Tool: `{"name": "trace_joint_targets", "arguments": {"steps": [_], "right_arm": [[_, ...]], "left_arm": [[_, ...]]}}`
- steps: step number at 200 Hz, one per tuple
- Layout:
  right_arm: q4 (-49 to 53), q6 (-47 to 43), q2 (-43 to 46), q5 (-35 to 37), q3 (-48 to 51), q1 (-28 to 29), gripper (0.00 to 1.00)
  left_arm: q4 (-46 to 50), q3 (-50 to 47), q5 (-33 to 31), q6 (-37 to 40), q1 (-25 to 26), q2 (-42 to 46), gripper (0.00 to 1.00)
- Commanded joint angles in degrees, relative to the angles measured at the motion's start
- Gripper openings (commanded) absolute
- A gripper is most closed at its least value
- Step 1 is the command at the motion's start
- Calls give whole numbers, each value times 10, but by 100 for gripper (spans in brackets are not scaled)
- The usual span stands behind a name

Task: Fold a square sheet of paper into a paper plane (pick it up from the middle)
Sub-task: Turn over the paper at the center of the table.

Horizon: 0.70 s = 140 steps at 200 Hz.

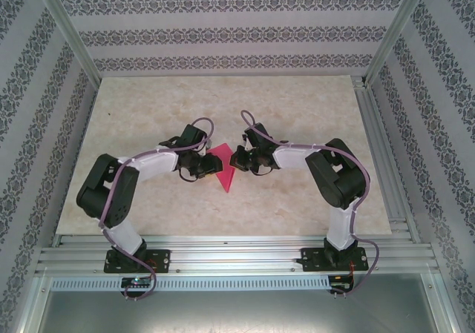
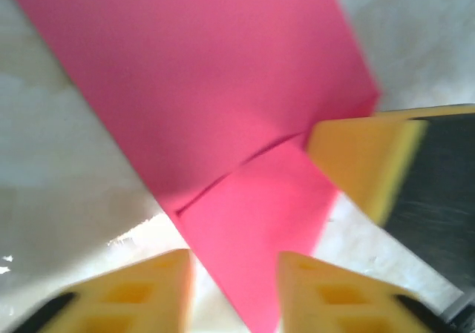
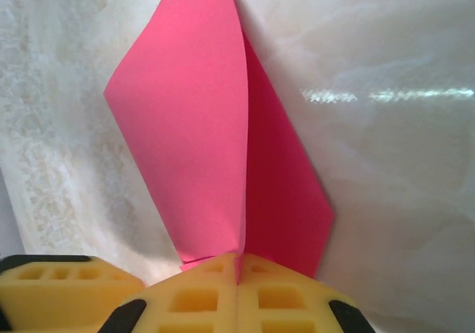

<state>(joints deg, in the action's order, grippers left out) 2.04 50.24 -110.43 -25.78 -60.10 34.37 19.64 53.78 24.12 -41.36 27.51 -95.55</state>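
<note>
Where the top camera looks down on the marbled bench (image 1: 148, 110), the two arms bend inward and meet near its middle. Between them lies the magenta-red sheet of paper (image 1: 223, 170), folded into a narrow shape with a point aimed at the near edge. The left gripper (image 1: 205, 168) sits at the paper's left side and the right gripper (image 1: 239, 159) at its upper right edge. From this height I cannot tell how either pair of fingers stands.

From the left wrist, the sheet of paper (image 2: 223, 103) covers much of the picture, with one crease line running across it where a layer overlaps. The left gripper (image 2: 234, 262) has its yellow fingers (image 2: 148, 292) spread apart at the bottom, and the paper's lower tip runs into the gap between them, with bare bench showing beside it on the left. One yellow finger of the right gripper (image 2: 356, 162) meets the paper's right edge. Pale bench (image 2: 59, 162) shows on either side.

From the right wrist, the right gripper (image 3: 237, 262) has its fingers (image 3: 282, 296) pressed together, pinching the paper's near corner. The sheet of paper (image 3: 193, 125) rises away from them in two layers: a lighter flap on the left, lifted and bowed, and a darker one on the right lying lower towards the bench (image 3: 386, 162).
</note>
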Motion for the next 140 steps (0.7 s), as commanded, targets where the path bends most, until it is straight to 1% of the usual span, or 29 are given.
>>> {"name": "trace_joint_targets", "arguments": {"steps": [1, 8, 12, 28, 39, 67, 89, 102, 140], "right_arm": [[-53, 27, 20, -34, 22, -7, 0], [-68, 38, 23, -43, 29, -11, 0], [-78, 44, 24, -50, 32, -14, 0], [-145, 83, 27, -73, 56, -22, 0], [-184, 106, 28, -88, 68, -26, 0], [-245, 143, 25, -102, 95, -37, 0], [-323, 190, 16, -119, 121, -45, 0], [-334, 195, 14, -121, 126, -47, 0], [-335, 195, 9, -120, 126, -48, 0]], "left_arm": [[-26, -37, -25, -38, -2, 62, 49], [-41, -52, -23, -51, -3, 75, 57], [-53, -61, -18, -58, -3, 80, 59], [-75, -84, -6, -80, -2, 94, 61], [-97, -101, -3, -96, -3, 102, 65], [-128, -121, -4, -131, -3, 107, 66], [-217, -154, 30, -186, -3, 88, 67], [-255, -167, 41, -204, -2, 77, 67], [-269, -171, 43, -204, 0, 68, 61]]}}
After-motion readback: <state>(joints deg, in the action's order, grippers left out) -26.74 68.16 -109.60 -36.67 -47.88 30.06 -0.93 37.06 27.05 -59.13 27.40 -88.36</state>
